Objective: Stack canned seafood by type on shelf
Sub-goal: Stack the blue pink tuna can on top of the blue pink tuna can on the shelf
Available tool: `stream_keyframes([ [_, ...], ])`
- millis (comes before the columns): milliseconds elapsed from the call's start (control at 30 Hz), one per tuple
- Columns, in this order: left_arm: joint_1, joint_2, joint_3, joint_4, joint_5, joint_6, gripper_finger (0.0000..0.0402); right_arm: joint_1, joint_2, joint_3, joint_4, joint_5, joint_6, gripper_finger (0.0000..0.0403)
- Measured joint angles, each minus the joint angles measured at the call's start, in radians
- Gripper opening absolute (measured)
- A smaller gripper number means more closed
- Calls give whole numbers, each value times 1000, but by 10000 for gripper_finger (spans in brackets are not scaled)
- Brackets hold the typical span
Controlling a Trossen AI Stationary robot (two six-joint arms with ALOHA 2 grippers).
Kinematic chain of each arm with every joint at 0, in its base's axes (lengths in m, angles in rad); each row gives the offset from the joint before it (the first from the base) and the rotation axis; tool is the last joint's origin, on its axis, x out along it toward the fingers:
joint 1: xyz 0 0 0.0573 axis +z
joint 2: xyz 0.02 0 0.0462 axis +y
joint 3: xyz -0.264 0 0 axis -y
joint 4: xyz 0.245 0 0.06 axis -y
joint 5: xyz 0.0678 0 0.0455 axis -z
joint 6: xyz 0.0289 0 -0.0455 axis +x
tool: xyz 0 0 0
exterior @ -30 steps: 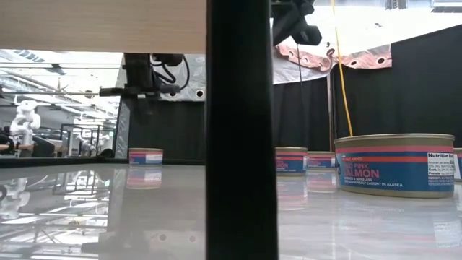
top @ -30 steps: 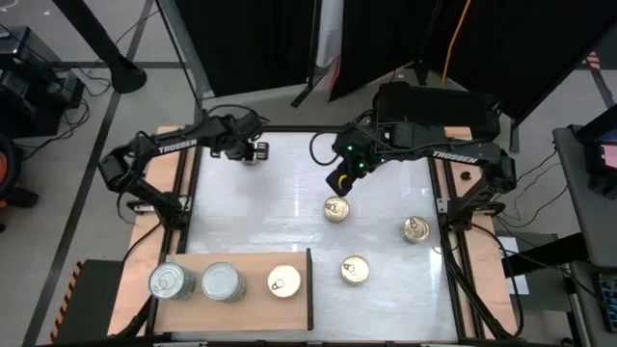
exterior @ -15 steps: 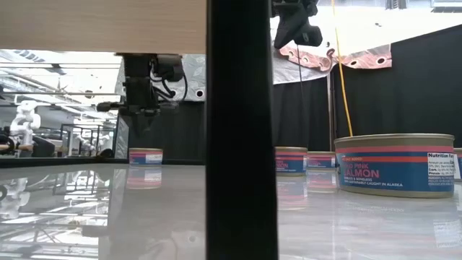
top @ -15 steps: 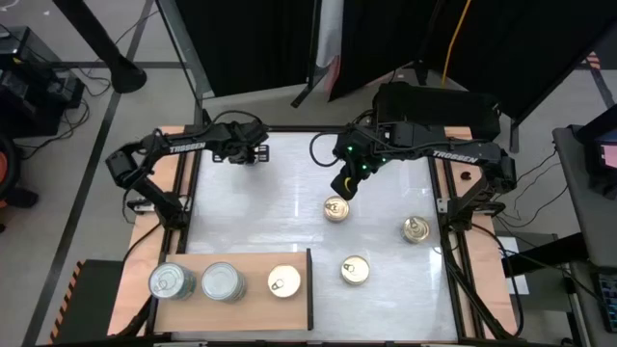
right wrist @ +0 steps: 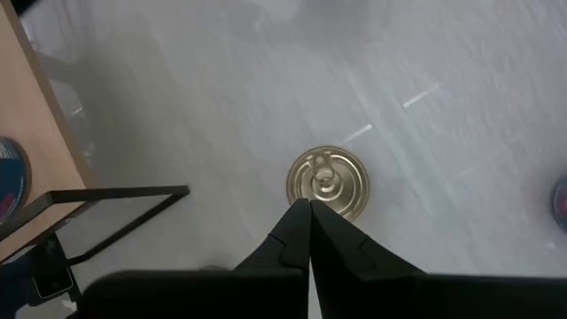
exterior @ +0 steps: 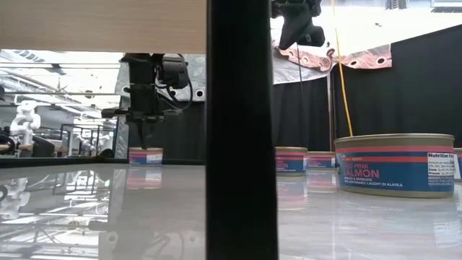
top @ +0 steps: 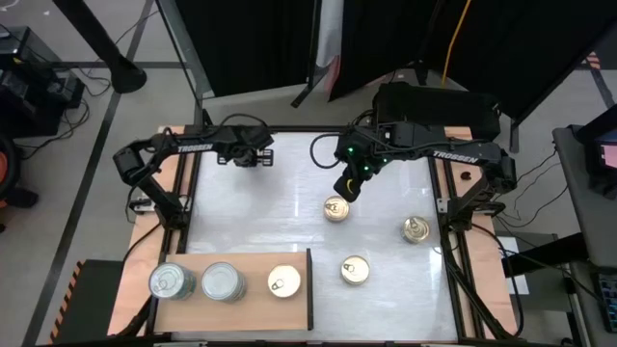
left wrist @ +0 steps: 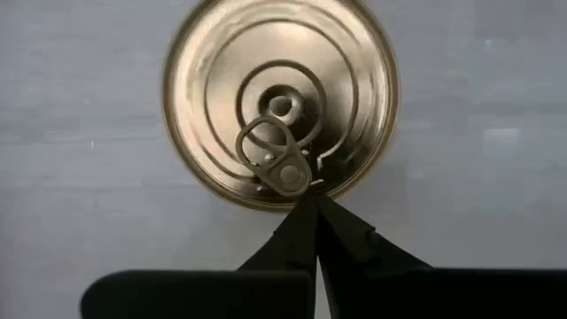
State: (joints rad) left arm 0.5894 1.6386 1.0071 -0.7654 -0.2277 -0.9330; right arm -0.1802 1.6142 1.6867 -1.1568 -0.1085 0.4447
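Below closed left hand [left wrist: 312, 202]: gold-lidded tin [left wrist: 280, 99]

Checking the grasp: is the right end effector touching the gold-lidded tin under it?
Apart. The low view shows the right end effector hanging well above the tabletop; the gold-lidded tin lies free.

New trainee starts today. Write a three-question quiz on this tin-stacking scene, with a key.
1. True or false: the left gripper is shut with its fingertips over a gold pull-tab tin.
2. How many tins sit on the shelf in the high view?
3. Which is right for the right gripper? A: shut, above a gold tin on the white tabletop. B: holding a tin over the shelf. C: parked off the table.

Key: 1 true; 2 three; 3 A.
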Motion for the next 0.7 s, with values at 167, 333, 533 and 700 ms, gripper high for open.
stream_keyframes([
  [167,-29,14,-11,-41,23,1,10,0,0,0,0,0,-12,0],
  [333,-72,22,-62,-42,67,-32,10,0,0,0,0,1,-12,0],
  [533,-161,11,-88,-57,127,-47,11,0,0,0,0,1,-12,0],
  [700,-240,-99,-10,-66,226,82,11,1,0,0,1,1,-18,0],
])
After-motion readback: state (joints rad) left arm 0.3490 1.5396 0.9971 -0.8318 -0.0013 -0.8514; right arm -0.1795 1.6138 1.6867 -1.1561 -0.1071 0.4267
